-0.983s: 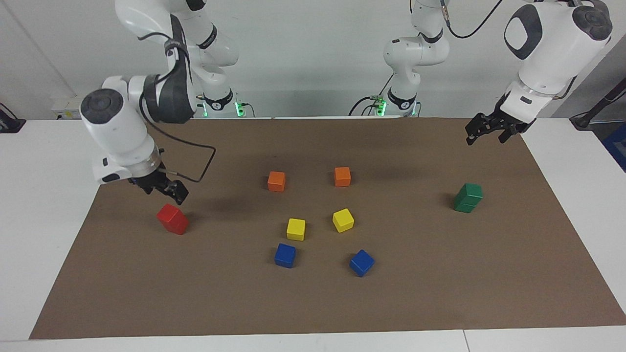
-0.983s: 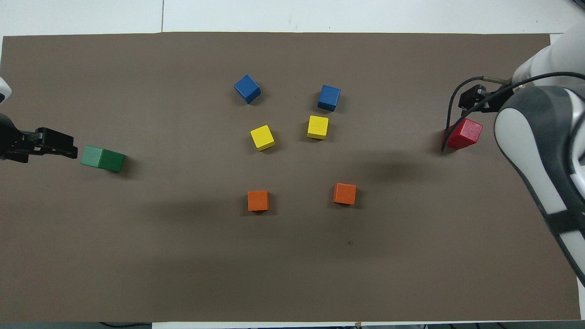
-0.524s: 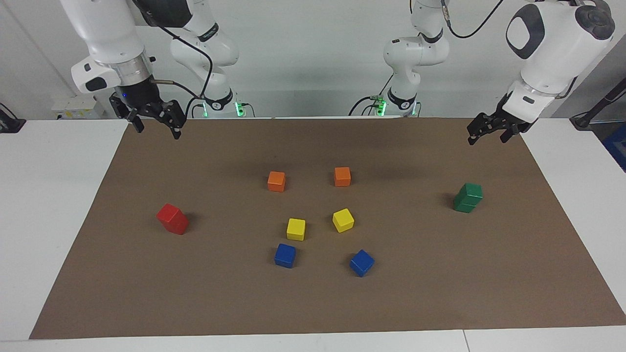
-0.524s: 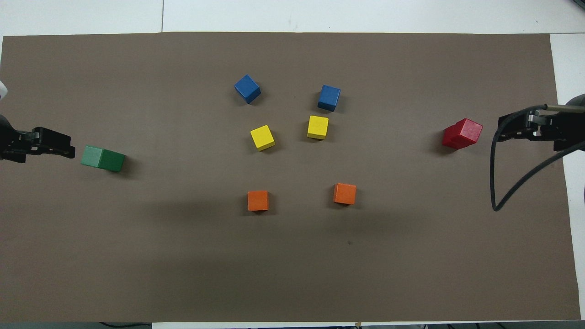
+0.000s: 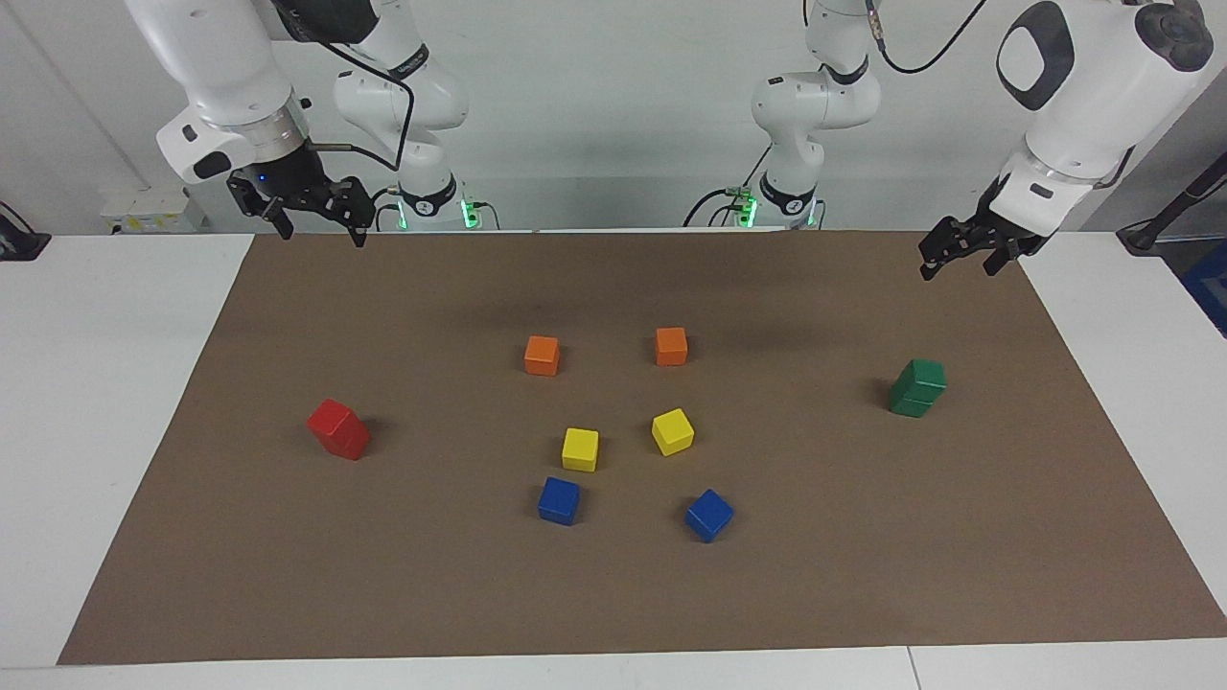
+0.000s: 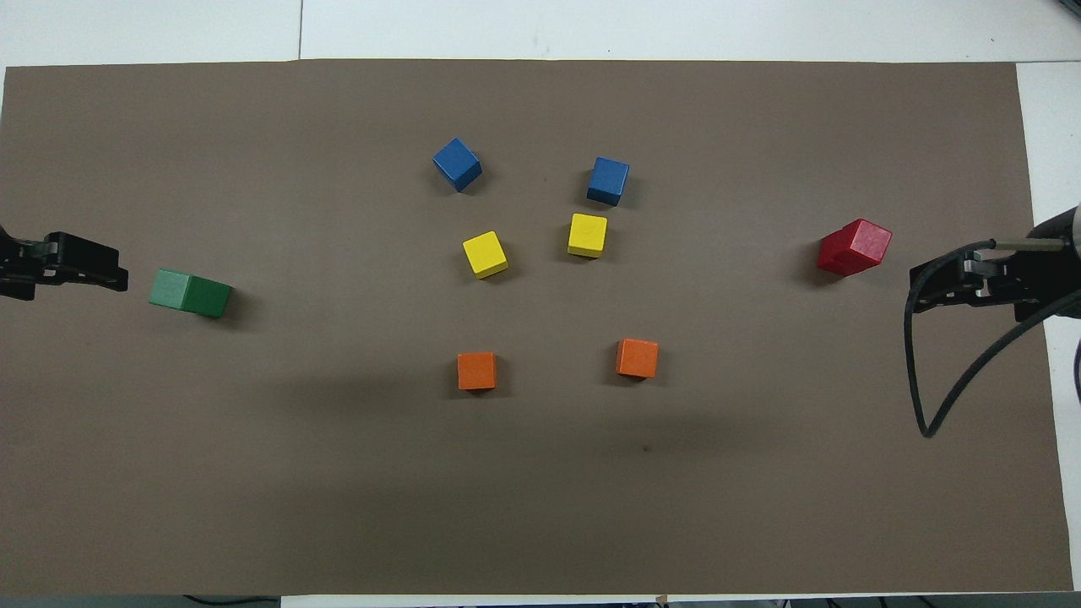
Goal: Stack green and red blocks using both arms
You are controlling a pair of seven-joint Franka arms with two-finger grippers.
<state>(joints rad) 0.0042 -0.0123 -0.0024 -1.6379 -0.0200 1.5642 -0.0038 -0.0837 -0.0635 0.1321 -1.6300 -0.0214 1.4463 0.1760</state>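
Two dark green blocks (image 5: 917, 387) stand stacked one on the other toward the left arm's end of the brown mat; the stack also shows in the overhead view (image 6: 189, 292). Two bright red blocks (image 5: 337, 428) stand stacked toward the right arm's end, also seen from overhead (image 6: 855, 247). My left gripper (image 5: 956, 271) is open and empty, raised over the mat's edge near the green stack (image 6: 100, 270). My right gripper (image 5: 324, 235) is open and empty, raised over the mat's edge at the right arm's end, well clear of the red stack (image 6: 939, 287).
In the middle of the mat lie two orange cubes (image 5: 542, 355) (image 5: 671, 346), two yellow cubes (image 5: 580, 448) (image 5: 672, 431) and two blue cubes (image 5: 559, 500) (image 5: 709, 515), all single. The brown mat (image 5: 863, 575) lies on a white table (image 5: 86, 383).
My right gripper has risen from just above the red stack and pulled back toward the robots' edge of the mat. My left gripper has drifted slightly away from the green stack. The blocks have not moved.
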